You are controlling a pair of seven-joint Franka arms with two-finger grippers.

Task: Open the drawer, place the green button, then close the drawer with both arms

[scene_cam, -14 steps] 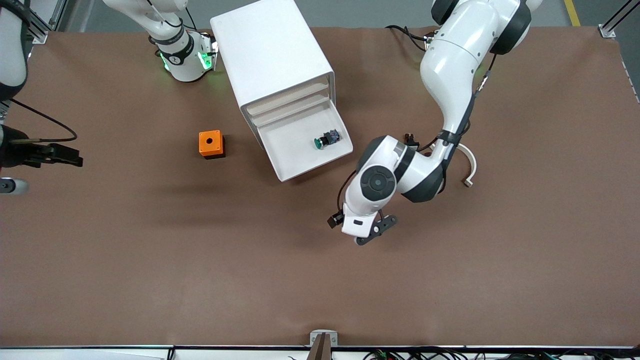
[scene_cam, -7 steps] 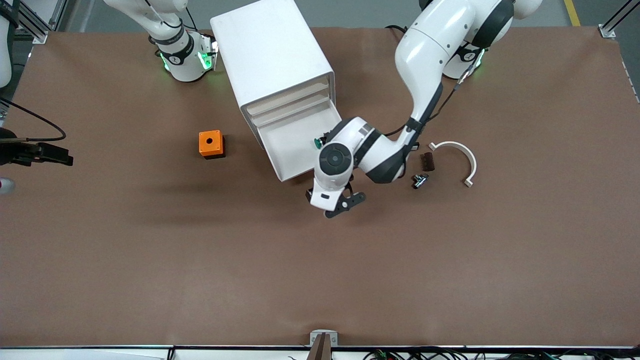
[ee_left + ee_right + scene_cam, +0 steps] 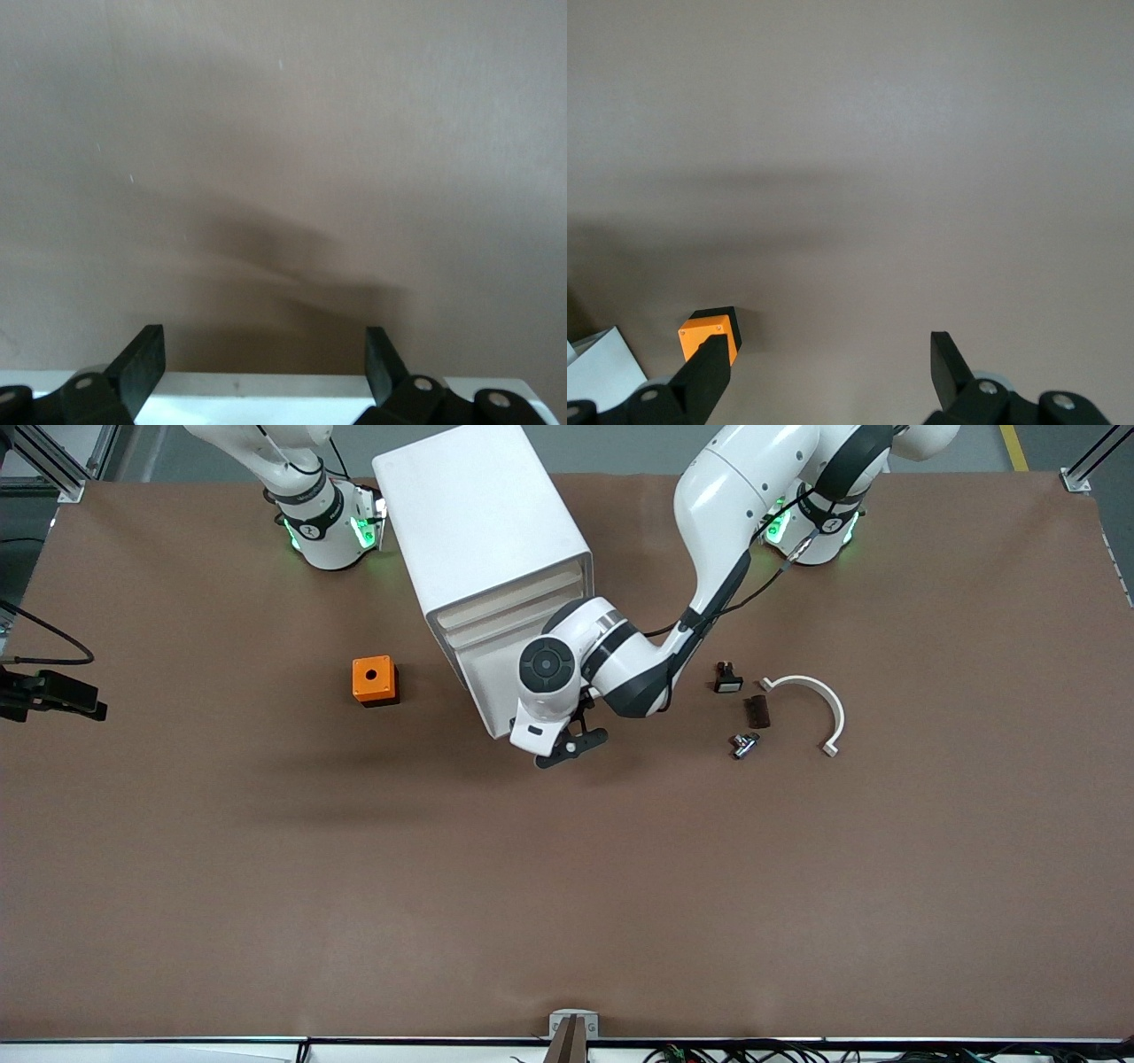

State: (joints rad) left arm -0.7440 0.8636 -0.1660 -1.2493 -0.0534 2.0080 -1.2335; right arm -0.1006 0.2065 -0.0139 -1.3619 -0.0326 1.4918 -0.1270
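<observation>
Right gripper [image 3: 84, 700]: at the edge of the front view, off the right arm's end of the table; the arm is drifting outward. Its jaws are spread wide with nothing between them; in the right wrist view only bare brown table [image 3: 921, 133] lies under the fingers [image 3: 709, 372].
Orange box [image 3: 374, 680]: on the table beside the cabinet, toward the right arm's end; in the right wrist view it sits just past one fingertip, apart from it.
Cabinet [image 3: 483, 522]: tall white box, upper slat fronts in place.
Drawer [image 3: 485, 691]: the lowest one, pulled out toward the front camera; its white front rim shows just under the left gripper's fingertips in the left wrist view [image 3: 266, 398].
Left gripper [image 3: 567, 746]: over the drawer's front edge, jaws wide apart and holding nothing; whether they touch the rim cannot be told.
Button: not visible; the left arm's wrist covers most of the open tray.
Small parts: a black switch [image 3: 727, 678], a dark block [image 3: 757, 710], a metal piece [image 3: 742, 744] and a white curved strip [image 3: 819, 704] lie toward the left arm's end, well apart from both grippers.
</observation>
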